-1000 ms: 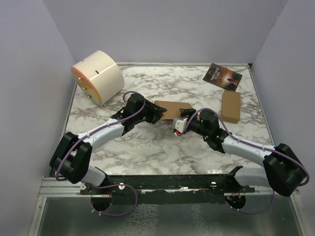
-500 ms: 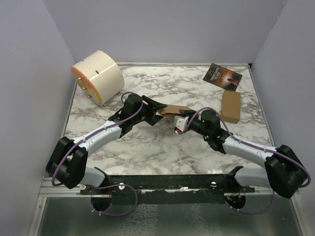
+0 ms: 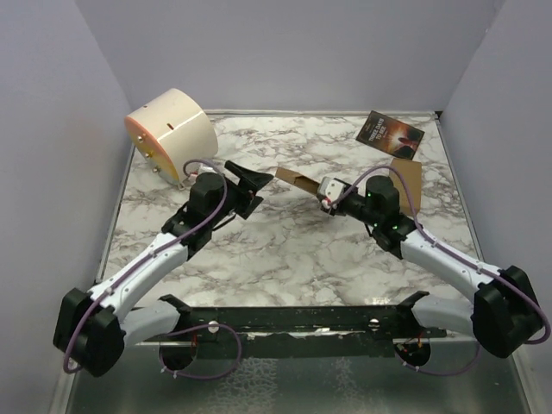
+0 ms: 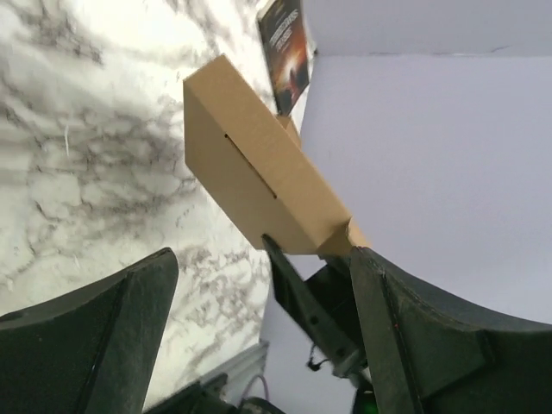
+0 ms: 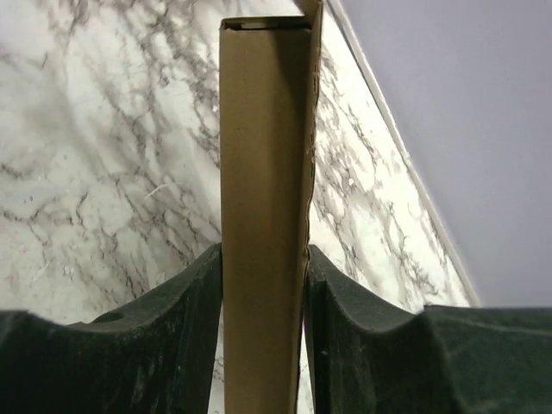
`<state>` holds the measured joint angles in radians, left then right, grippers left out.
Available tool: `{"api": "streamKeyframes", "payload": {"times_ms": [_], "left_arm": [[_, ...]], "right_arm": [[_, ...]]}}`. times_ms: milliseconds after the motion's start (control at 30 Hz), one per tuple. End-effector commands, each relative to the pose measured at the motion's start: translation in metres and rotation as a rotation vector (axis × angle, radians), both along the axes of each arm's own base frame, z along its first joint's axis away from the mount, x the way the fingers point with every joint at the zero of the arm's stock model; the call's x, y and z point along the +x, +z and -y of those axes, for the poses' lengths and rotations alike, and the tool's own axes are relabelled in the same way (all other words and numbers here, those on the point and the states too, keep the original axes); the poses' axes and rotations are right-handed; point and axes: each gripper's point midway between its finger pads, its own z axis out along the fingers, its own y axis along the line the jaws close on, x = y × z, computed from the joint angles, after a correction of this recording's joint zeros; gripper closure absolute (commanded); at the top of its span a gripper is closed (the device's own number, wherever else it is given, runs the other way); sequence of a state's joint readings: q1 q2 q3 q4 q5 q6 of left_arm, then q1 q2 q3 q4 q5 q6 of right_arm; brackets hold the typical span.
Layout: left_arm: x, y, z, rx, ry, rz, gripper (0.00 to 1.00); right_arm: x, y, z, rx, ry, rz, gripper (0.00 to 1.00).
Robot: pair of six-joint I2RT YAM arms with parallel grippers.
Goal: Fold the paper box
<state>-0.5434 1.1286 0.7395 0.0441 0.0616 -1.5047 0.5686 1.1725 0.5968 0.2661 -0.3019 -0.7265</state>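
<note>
The paper box (image 3: 296, 181) is folded into a flat brown cardboard box. My right gripper (image 3: 325, 191) is shut on its right end and holds it above the marble table. In the right wrist view the box (image 5: 263, 172) stands edge-on, clamped between both pads (image 5: 185, 328). My left gripper (image 3: 247, 185) is open and empty, just left of the box and apart from it. In the left wrist view the box (image 4: 254, 172) hangs ahead of my open left gripper (image 4: 263, 293).
A cream cylinder (image 3: 171, 134) stands at the back left. A dark printed booklet (image 3: 390, 132) lies at the back right. A smaller brown cardboard box (image 3: 409, 183) lies by it, partly behind my right arm. Lilac walls enclose the marble table (image 3: 285, 250).
My left gripper has opened off the box's left end and drawn back to the left. My right gripper has raised the box and carried it slightly right and back.
</note>
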Motion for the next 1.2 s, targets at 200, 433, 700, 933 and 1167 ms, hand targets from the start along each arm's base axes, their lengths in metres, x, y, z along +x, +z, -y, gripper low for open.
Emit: {"api": "streamKeyframes", "payload": {"times_ms": [200,433,700,933,1167], "left_arm": [[-0.028,0.046,-0.049,0.389,-0.060,0.631,0.08],[-0.044,0.002,-0.053,0.463,-0.131,0.616,0.07],[-0.059,-0.046,-0.048,0.399,-0.184,0.525,0.07],[-0.057,-0.077,-0.024,0.299,-0.262,0.425,0.09],[-0.048,-0.116,0.008,0.292,-0.345,0.228,0.10]], "right_arm": [[-0.015,0.048,-0.012,0.405,0.100,-0.685,0.62],[-0.014,0.014,-0.019,0.519,0.063,-1.084,0.66],[-0.007,-0.043,0.007,0.716,-0.113,-1.390,0.66],[-0.004,-0.082,0.015,0.749,-0.218,-1.473,0.53],[0.009,-0.092,0.029,0.619,-0.274,-1.326,0.23]]}}
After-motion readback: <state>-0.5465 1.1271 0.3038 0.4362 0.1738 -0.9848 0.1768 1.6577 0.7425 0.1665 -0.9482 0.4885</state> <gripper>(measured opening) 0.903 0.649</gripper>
